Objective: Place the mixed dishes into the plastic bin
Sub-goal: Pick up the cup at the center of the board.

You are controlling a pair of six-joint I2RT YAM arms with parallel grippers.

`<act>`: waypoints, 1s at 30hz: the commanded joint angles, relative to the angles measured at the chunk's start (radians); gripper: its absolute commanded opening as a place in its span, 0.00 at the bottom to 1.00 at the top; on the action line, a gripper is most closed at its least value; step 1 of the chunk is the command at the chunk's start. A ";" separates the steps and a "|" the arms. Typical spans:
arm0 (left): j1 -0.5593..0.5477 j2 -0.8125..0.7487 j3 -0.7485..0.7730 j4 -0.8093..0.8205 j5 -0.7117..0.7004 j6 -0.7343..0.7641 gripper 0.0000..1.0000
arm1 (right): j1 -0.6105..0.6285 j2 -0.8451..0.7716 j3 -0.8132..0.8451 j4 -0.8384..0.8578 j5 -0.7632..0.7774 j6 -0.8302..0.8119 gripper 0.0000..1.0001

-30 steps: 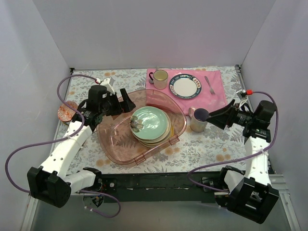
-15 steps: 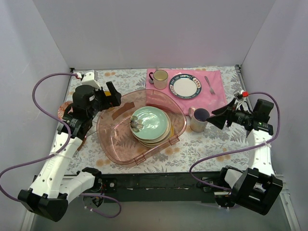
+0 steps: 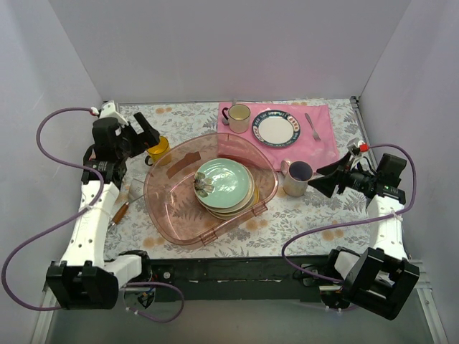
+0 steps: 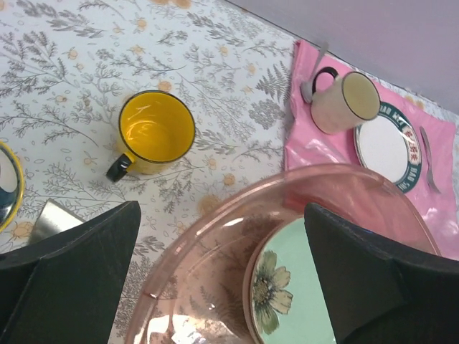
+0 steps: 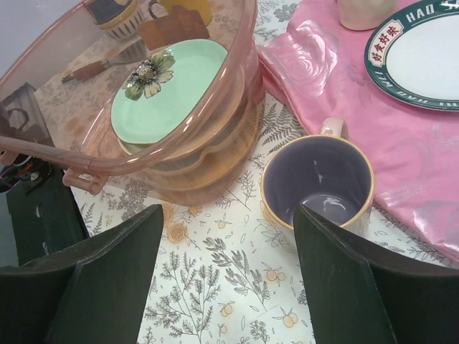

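Observation:
The plastic bin (image 3: pixel 166 203) sits mid-table, translucent pink, with a stack of plates inside topped by the mint-green plate (image 3: pixel 224 184) (image 5: pixel 168 89). A yellow mug (image 3: pixel 159 148) (image 4: pixel 154 132) stands on the table beyond the bin's left rim (image 4: pixel 215 215). My left gripper (image 3: pixel 148 132) (image 4: pixel 221 211) is open and empty, hovering above that rim beside the mug. The grey mug (image 3: pixel 296 178) (image 5: pixel 319 179) with its purple inside stands right of the bin. My right gripper (image 3: pixel 319 179) (image 5: pixel 228 215) is open, just short of it. The small patterned bowl (image 4: pixel 7 188) (image 5: pixel 118 16) shows only partly, at the far left.
A pink cloth (image 3: pixel 323 143) at the back right carries a cream mug (image 3: pixel 239 117), a blue-rimmed white plate (image 3: pixel 275 129) and a fork (image 3: pixel 313 126). A wooden-handled spatula (image 3: pixel 120 209) lies left of the bin. Grey walls close in three sides.
My left gripper has moved from over the bin to the back left, uncovering the yellow mug. The right gripper has come down slightly to the right of the grey mug.

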 commanded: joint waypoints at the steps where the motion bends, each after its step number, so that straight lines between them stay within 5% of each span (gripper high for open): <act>1: 0.121 0.079 -0.014 0.058 0.151 -0.040 0.98 | -0.006 -0.005 -0.005 0.000 -0.027 -0.037 0.80; 13: 0.192 0.427 0.066 0.080 0.131 0.012 0.94 | -0.006 -0.008 0.002 -0.023 -0.022 -0.060 0.81; 30: 0.197 0.734 0.232 0.032 0.140 0.063 0.50 | -0.006 0.003 0.009 -0.038 -0.019 -0.075 0.81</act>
